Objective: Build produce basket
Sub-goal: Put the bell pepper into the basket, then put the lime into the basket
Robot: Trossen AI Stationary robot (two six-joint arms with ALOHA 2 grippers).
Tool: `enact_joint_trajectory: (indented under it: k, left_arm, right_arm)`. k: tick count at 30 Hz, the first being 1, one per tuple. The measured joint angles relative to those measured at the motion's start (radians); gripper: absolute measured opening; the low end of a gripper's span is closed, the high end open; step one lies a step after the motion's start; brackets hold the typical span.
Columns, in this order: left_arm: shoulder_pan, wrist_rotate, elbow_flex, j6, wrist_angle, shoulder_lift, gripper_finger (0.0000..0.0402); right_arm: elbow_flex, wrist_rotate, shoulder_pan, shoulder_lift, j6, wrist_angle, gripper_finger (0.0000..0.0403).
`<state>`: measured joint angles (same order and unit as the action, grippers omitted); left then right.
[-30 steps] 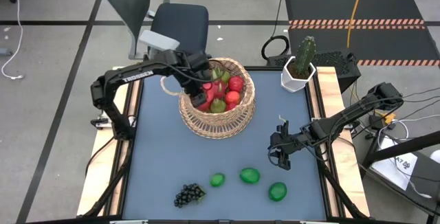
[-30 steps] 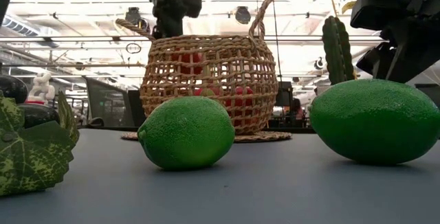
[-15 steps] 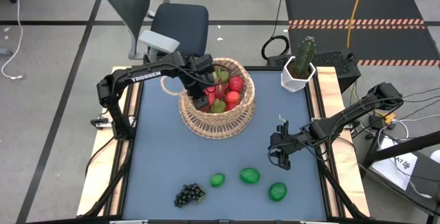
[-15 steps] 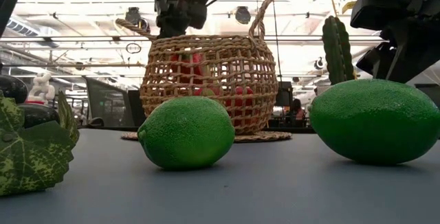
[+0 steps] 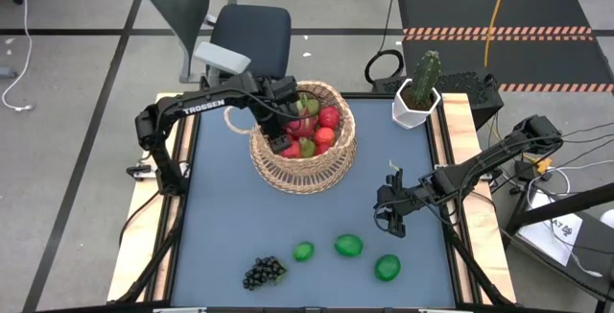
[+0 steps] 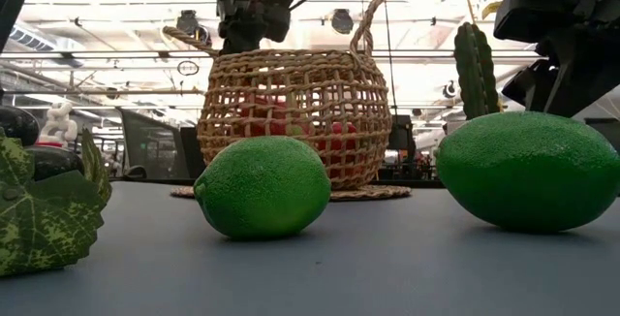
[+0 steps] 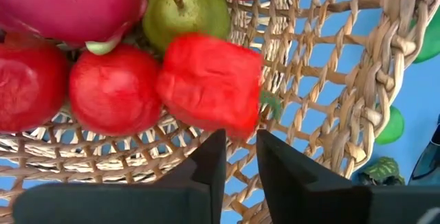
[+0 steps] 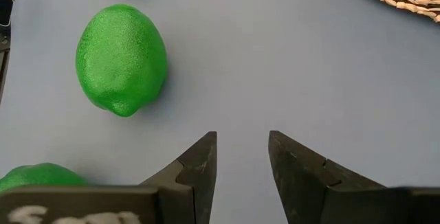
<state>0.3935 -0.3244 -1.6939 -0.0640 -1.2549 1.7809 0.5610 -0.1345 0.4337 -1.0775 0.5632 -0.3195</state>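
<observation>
Three limes and a grape bunch left on the table

Nearest the front edge lie the leftovers: a dark grape bunch (image 5: 264, 272), then a small lime (image 5: 303, 252), a middle lime (image 5: 348, 246) and an outer lime (image 5: 388, 267) strung out in a rough row toward the right side.

Just behind them hangs the right gripper (image 5: 392, 219), low over the bare table (image 5: 221, 217), its fingers (image 8: 198, 165) parted a little with nothing between them. In its wrist view one lime sits ahead of the fingers and off to one side, its long axis running roughly along the line the fingers point (so a slight swing across would bring the fingers either side of its narrow waist). Which of the three limes that is I cannot tell. This arm looks the better placed for whatever is picked next, since all four pieces lie on its half or toward the middle.

Farther back, the basket (image 5: 331, 164) stands toward the table's rear centre, well filled with red and green fruit. The left gripper (image 5: 279, 140) is inside its rim, fingers slightly parted, a red blocky piece (image 7: 210, 90) lying just past the fingertips, apparently let go.
</observation>
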Motion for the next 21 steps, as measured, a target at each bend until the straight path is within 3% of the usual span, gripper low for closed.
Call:
enact_joint_trajectory:
  k: [13, 21]
  left_arm:
    - [-0.005, 0.011, 0.000, -0.003, 0.042, -0.018, 0.0088]
    - [-0.036, 0.037, 0.001, -0.010, 0.129, -0.106, 0.0088]
  right_arm:
    - [0.000, 0.000, 0.000, 0.000, 0.000, 0.000, 0.0125]
    - [0.000, -0.001, 0.000, 0.000, -0.001, 0.000, 0.0125]
